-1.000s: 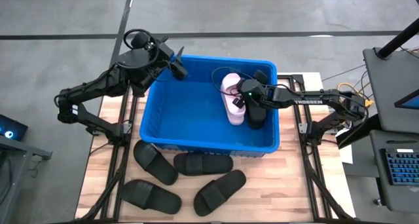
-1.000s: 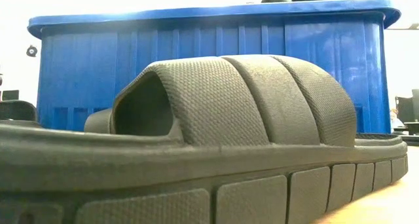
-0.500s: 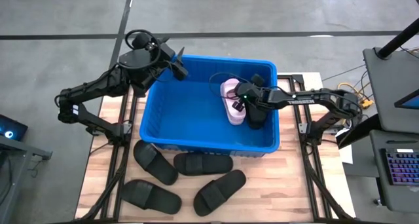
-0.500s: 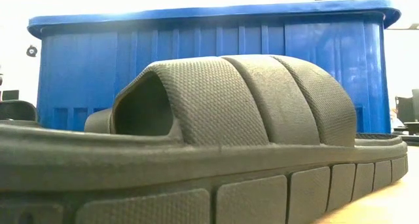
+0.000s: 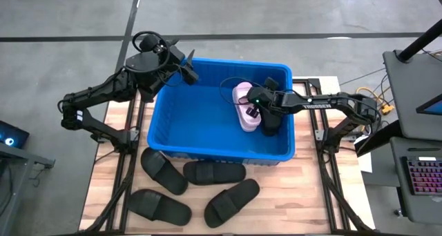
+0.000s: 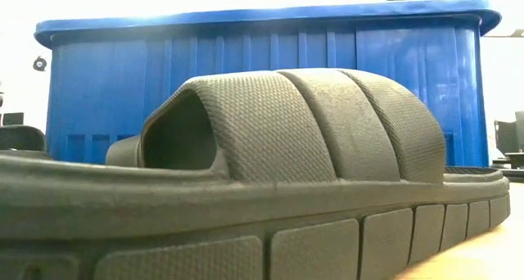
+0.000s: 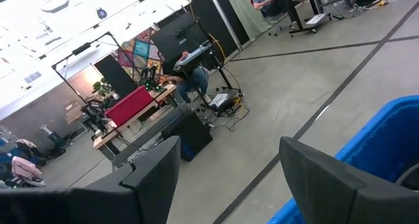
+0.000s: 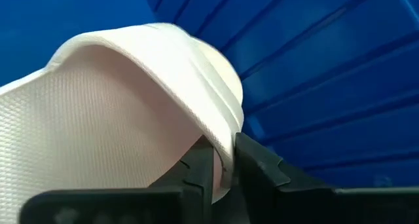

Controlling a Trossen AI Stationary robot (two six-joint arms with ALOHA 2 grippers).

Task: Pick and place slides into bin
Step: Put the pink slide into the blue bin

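The blue bin (image 5: 207, 112) stands mid-table; it also shows in the low view (image 6: 98, 75). In it lie the light pink slide (image 5: 242, 98) and, beside it toward the right wall, a black slide (image 5: 273, 115). My right gripper (image 5: 253, 112) is inside the bin, shut on the pink slide (image 8: 118, 119). My left gripper (image 5: 188, 70) is open and empty over the bin's far left corner; its fingers stand apart in the left wrist view (image 7: 229, 178). Several black slides lie sole-down on the table in front of the bin, such as one near the middle (image 5: 213, 172). My right gripper pinches the edge of the pink slide's wide strap (image 8: 224, 145) between its two fingers, only a thin band of it. The fingers come from the table's right side, slanting down. Whether the slide's sole rests on the bin floor, I cannot tell.
The black slides (image 5: 164, 170) (image 5: 160, 205) (image 5: 231, 200) lie between the bin and the table's near edge. One of them (image 6: 286, 149) fills the low view in front of the bin. Bare wood shows at the table's near right (image 5: 297, 194).
My right gripper has gone down a little farther into the bin and slightly toward the table's left, still shut on the pink slide, which has shifted with it.
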